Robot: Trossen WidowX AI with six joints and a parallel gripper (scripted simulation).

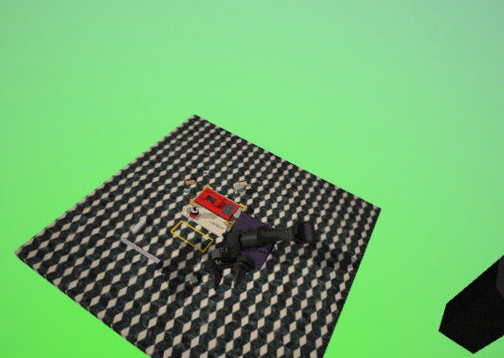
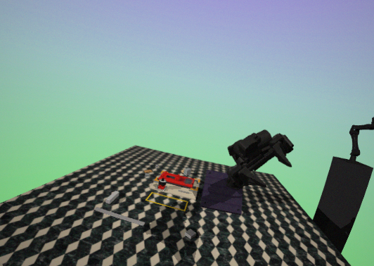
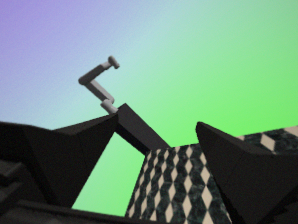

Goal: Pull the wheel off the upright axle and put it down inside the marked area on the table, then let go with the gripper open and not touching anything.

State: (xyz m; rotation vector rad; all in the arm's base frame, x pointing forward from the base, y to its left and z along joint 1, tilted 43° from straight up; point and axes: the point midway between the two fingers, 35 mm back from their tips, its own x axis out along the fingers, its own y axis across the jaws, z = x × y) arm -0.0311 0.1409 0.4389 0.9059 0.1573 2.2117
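The wheel (image 1: 193,210) (image 2: 162,182) is a small dark disc on a short upright axle with a pale tip, over a small red base beside the red board's left end. The marked area is a yellow rectangular outline (image 1: 196,230) (image 2: 169,197) on the table, in front of the wheel and the board. My gripper (image 1: 226,286) (image 2: 278,176) (image 3: 156,121) is open, with nothing between its fingers. It is raised in the air well to the right of the wheel and away from it. The wheel and the marked area do not show in the wrist view.
A red board (image 1: 218,204) (image 2: 177,179) has orange corner pieces around it. A purple plate (image 2: 221,199) lies under the arm. A long grey bar (image 1: 140,250) (image 2: 119,216), a pale block (image 1: 138,225) (image 2: 112,197) and a small grey block (image 2: 190,234) lie nearer the front.
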